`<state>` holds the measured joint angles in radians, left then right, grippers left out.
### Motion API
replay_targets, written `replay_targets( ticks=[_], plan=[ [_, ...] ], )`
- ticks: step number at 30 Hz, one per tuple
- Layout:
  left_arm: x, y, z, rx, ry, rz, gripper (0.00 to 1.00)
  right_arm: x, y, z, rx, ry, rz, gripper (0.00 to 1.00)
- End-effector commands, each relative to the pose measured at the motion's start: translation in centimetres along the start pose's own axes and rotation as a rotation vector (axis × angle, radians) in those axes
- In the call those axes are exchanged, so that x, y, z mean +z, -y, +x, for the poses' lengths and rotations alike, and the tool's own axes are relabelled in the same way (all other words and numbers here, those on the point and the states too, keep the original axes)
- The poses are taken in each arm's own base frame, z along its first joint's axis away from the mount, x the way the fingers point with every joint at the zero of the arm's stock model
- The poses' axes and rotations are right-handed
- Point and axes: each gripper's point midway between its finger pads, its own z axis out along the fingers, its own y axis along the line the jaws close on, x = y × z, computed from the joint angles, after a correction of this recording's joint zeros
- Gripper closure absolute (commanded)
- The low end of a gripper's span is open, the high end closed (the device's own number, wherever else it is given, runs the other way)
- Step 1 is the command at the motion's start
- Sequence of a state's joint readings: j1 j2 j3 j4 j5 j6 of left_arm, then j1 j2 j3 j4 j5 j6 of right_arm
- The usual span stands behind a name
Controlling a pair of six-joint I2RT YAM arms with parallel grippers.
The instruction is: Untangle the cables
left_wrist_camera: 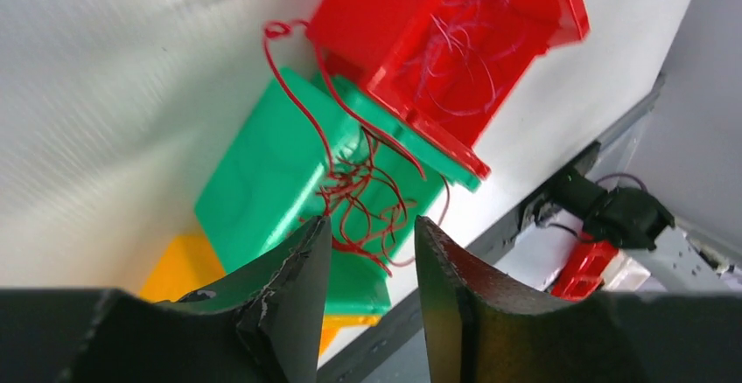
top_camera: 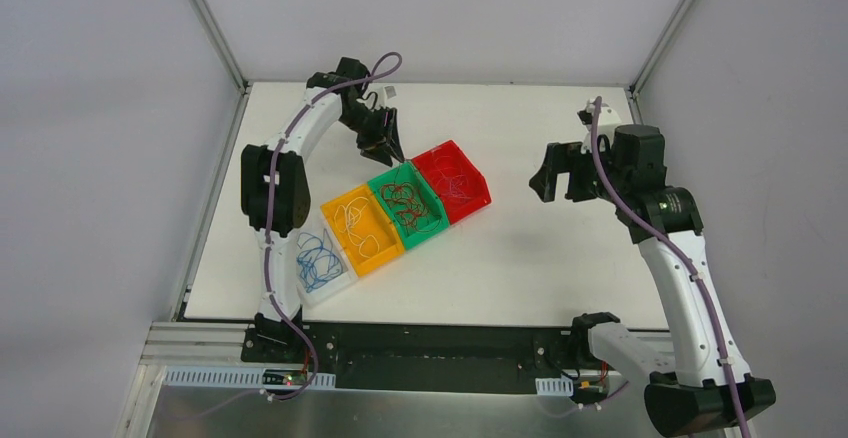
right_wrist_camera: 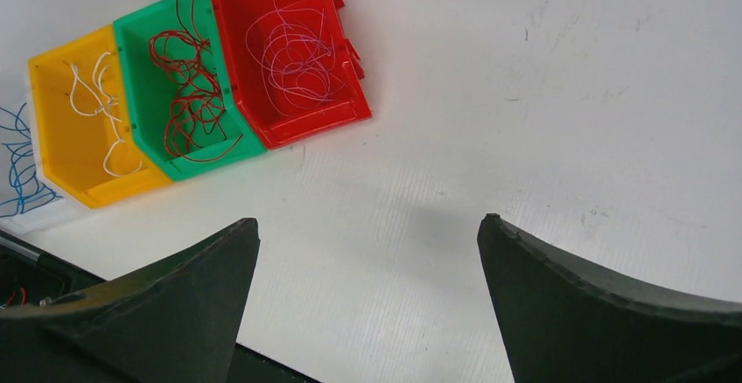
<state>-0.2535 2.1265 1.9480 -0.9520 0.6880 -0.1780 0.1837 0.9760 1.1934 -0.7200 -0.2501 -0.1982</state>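
Note:
Four bins lie in a diagonal row. The white bin [top_camera: 335,283] holds blue cables [top_camera: 318,258]. The yellow bin [top_camera: 385,250] holds white cables [top_camera: 360,226]. The green bin [top_camera: 427,235] holds tangled bright red and dark red cables [top_camera: 410,203]. The red bin [top_camera: 478,196] holds pale cables [top_camera: 455,183]. My left gripper [top_camera: 392,156] hovers over the green bin's far end with its jaws apart. In the left wrist view the gripper [left_wrist_camera: 369,221] is above the red tangle [left_wrist_camera: 359,191], and one red strand [left_wrist_camera: 293,86] loops over the bin's wall. My right gripper [top_camera: 545,183] is wide open and empty over bare table, right of the bins.
The right wrist view shows the same bins at upper left: the red bin [right_wrist_camera: 346,112], the green bin [right_wrist_camera: 131,51], the yellow bin [right_wrist_camera: 57,129] and the blue cables [right_wrist_camera: 17,164]. White table [right_wrist_camera: 525,94] lies under the right gripper [right_wrist_camera: 367,221]. The black front rail [top_camera: 440,343] runs along the near edge.

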Motion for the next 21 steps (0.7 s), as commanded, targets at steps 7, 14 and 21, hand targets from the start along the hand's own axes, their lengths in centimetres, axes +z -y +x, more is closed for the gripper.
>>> replay_targets(
  ticks=[7,14,21],
  plan=[
    [1.9,-2.7,-2.6,-0.077,0.093,-0.084,0.59,0.6,0.6,1.1,0.026,-0.052,0.011,0.01],
    [3.3,-2.7,-2.4,-0.081,0.083,-0.074,0.61,1.1,0.8,1.2,0.02,-0.074,0.014,0.01],
    [4.5,-3.7,-2.4,-0.104,0.075,-0.096,0.65,0.8,0.7,1.7,0.029,-0.091,0.009,0.01]
  ],
)
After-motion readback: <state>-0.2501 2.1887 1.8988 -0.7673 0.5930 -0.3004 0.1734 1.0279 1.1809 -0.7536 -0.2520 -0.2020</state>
